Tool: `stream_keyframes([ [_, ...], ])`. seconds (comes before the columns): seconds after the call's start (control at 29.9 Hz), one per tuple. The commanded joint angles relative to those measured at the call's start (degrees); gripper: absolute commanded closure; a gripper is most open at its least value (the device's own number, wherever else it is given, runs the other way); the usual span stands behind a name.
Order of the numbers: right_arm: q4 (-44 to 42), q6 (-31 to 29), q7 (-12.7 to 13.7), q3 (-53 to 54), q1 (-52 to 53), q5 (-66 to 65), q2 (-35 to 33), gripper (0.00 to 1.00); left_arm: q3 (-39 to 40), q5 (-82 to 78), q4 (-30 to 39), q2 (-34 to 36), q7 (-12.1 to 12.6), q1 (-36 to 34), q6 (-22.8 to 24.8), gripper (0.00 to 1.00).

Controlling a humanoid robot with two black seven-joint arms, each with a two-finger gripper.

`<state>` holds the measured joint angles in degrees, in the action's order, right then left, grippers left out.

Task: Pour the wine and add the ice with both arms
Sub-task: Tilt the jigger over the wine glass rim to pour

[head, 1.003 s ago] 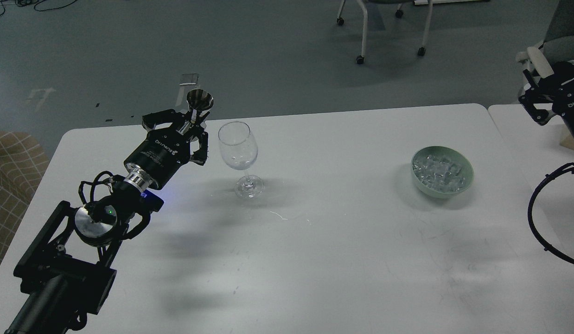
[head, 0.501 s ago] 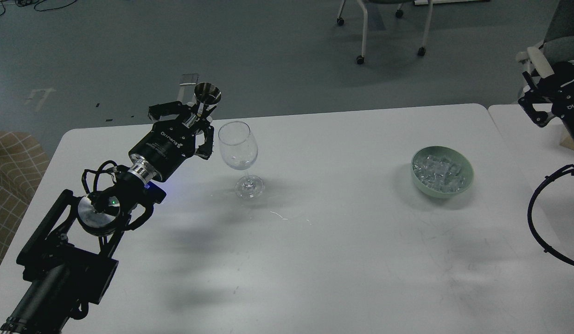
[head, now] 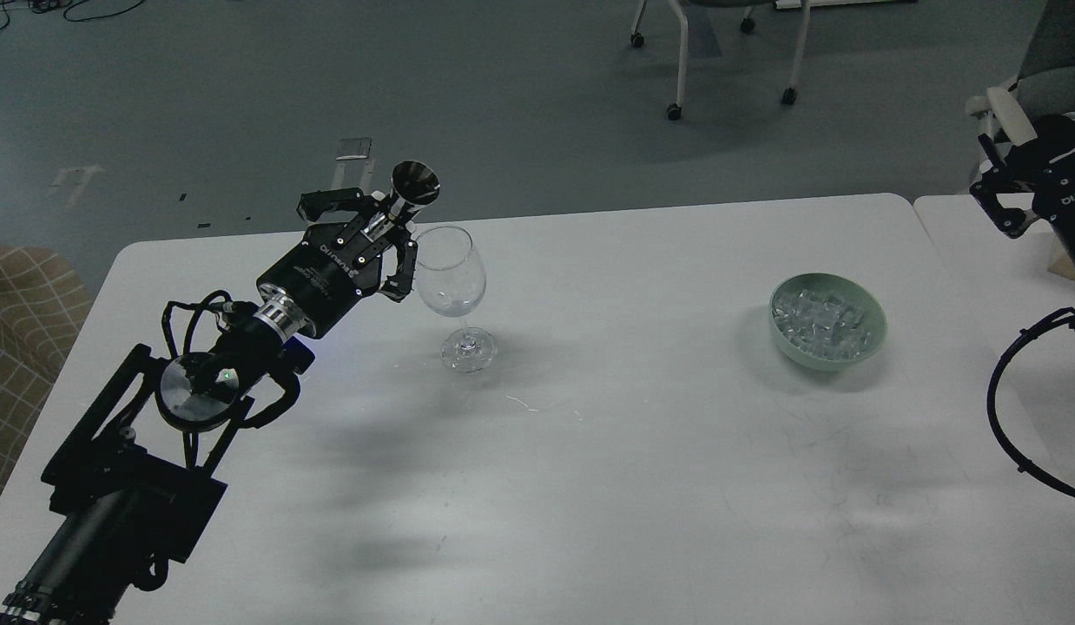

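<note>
- Two arms are in view; the left gripper [head: 383, 230] is clamped around the narrow waist of a small metal measuring cup [head: 412, 184], held just above and beside the wine glass [head: 451, 276] rim, seemingly so the wine can be tipped in.
- No wine can be made out in cup or glass.
- The ice [head: 821, 325] is heaped in the pale green bowl [head: 876, 334], well apart to the right, apparently within reach of the right gripper [head: 1011, 201], which is open and empty.
</note>
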<state>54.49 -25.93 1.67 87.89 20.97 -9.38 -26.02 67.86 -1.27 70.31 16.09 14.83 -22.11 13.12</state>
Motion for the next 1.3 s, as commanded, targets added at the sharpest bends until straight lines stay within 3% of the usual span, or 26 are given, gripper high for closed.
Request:
stream_keyframes([
  [0.0,0.0,0.0,0.0,0.0,0.03,0.07,0.0,0.0,-0.09,-0.57,0.0,0.96,0.11,0.05,0.24,1.0],
  [1.27,0.18,-0.7,0.0,0.0,-0.41,-0.02,-0.26,0.0,-0.1,-11.12,0.09,3.42,0.73,-0.39,2.88,1.0],
])
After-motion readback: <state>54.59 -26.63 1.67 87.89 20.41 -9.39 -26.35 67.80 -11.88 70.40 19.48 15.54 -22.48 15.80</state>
